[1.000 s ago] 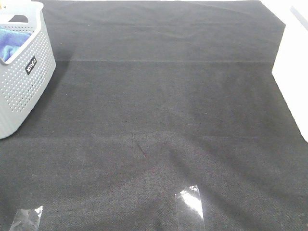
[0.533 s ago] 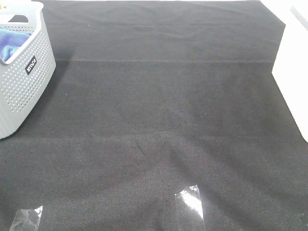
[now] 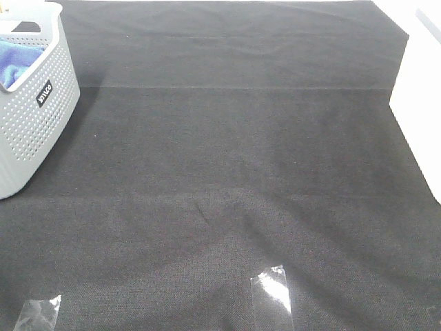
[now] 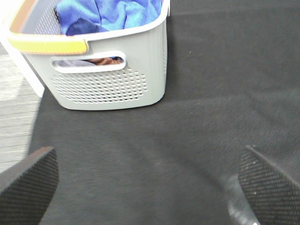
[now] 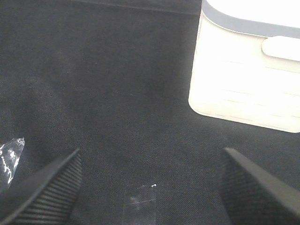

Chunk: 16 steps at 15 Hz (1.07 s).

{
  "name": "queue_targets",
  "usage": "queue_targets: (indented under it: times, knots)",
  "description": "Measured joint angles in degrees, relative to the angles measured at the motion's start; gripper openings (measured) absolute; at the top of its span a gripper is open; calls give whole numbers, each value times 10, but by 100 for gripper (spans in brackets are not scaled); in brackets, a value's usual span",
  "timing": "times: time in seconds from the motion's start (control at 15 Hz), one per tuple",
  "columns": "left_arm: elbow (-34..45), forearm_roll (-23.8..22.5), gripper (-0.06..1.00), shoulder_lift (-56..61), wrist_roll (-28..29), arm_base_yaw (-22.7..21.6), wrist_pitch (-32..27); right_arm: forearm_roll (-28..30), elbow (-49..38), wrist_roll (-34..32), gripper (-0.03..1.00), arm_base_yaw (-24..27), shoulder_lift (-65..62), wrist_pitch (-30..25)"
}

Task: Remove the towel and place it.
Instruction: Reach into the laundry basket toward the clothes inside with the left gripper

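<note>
Exterior high view: the towel point(image 3: 14, 58) is being held bunched in the grey basket point(image 3: 34, 131) at the far left, not yet removed. Nothing is being gripped: the left gripper point(image 4: 147, 176) and the right gripper point(image 5: 150, 171) are being held spread wide.

The left claw point(image 4: 149, 190) and right claw point(image 5: 150, 187) have tapered black fingers point(image 4: 32, 193) with finely textured faces.

surface: black cloth point(image 3: 227, 152) | on it: grey basket point(image 3: 31, 117), white bin point(image 3: 420, 103) — clear tape strips point(image 3: 272, 293)
</note>
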State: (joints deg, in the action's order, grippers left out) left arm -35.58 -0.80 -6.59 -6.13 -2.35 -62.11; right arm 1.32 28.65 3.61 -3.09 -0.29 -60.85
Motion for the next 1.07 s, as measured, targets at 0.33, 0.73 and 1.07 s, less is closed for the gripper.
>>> queue_targets:
  times: [0.33, 0.73, 1.07]
  knots:
    - [-222, -10, 99, -260, -207, 0, -72, 0, 0, 0, 75, 0, 0, 0]
    - [-465, -151, 99, -651, -414, 0, -64, 0, 0, 0, 75, 0, 0, 0]
    - [-556, -207, 99, -871, -439, -8, 18, 0, 0, 0, 75, 0, 0, 0]
